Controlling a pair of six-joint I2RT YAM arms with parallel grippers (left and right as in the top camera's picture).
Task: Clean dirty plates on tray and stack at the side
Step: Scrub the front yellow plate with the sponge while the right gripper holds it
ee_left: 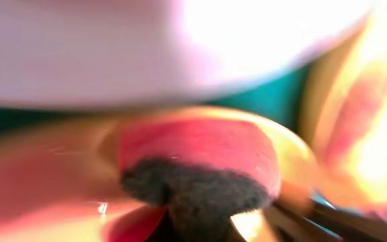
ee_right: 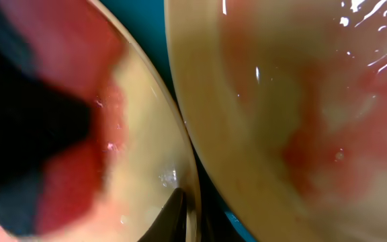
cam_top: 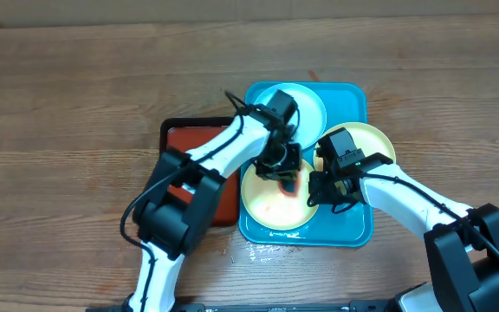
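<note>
Left gripper (cam_top: 282, 166) centre frame, jaws clamping red sponge (ee_left: 200, 144) on lower plate (cam_top: 271, 206) in tray (cam_top: 355, 227); right gripper (cam_top: 329, 191) at plate's right rim, jaw state unclear.

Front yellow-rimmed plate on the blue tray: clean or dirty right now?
Dirty. The front plate on the tray shows orange smears across its whitish centre in the overhead view.

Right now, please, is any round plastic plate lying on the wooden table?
No, all three plates sit on the large teal-blue rectangular tray.
</note>
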